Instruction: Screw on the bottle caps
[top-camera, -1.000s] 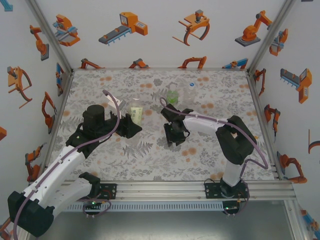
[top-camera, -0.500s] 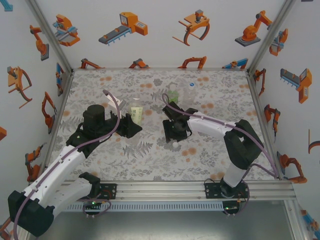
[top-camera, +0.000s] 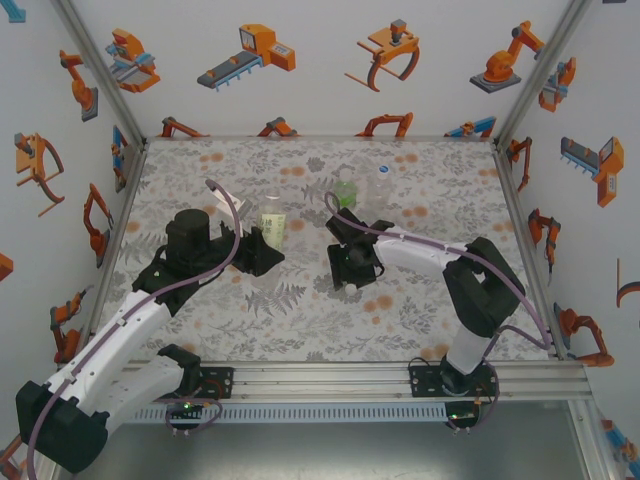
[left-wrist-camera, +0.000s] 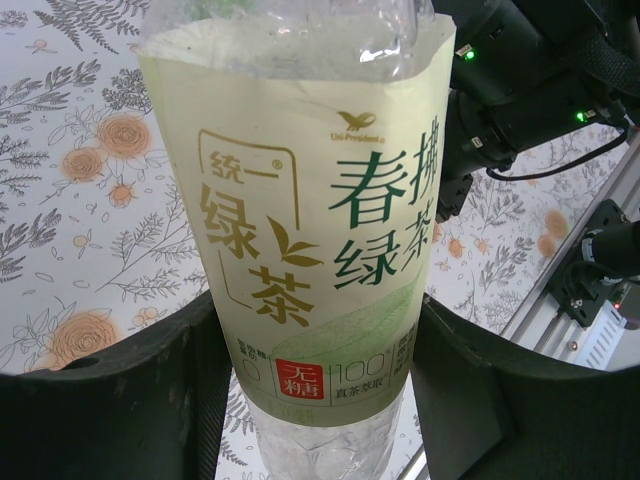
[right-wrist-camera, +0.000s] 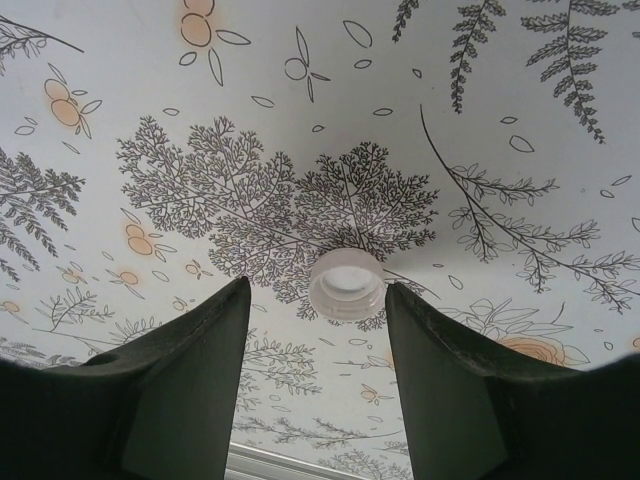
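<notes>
My left gripper (top-camera: 268, 240) (left-wrist-camera: 310, 335) is shut on the bottle with the pale yellow label (top-camera: 272, 226) (left-wrist-camera: 300, 220), which stands upright left of centre with its neck open. A white bottle cap (right-wrist-camera: 346, 283) (top-camera: 350, 288) lies open side up on the table. My right gripper (right-wrist-camera: 318, 290) (top-camera: 349, 276) hangs open over it, the cap near the right finger (right-wrist-camera: 450, 380) and not clamped. Further back stand the green-label bottle (top-camera: 345, 191) and the unlabelled bottle (top-camera: 382, 186), which has a blue cap (top-camera: 383, 168) on top.
The flower-patterned table (top-camera: 250, 310) is fenced by white walls with orange robot pictures on three sides. An aluminium rail (top-camera: 330, 380) runs along the near edge. The right arm (left-wrist-camera: 520, 90) shows in the left wrist view behind the held bottle.
My right gripper's jaws have spread, and the white cap now shows on the table under its tips. The right arm's elbow has swung rightward. The left arm and its bottle have stayed still.
</notes>
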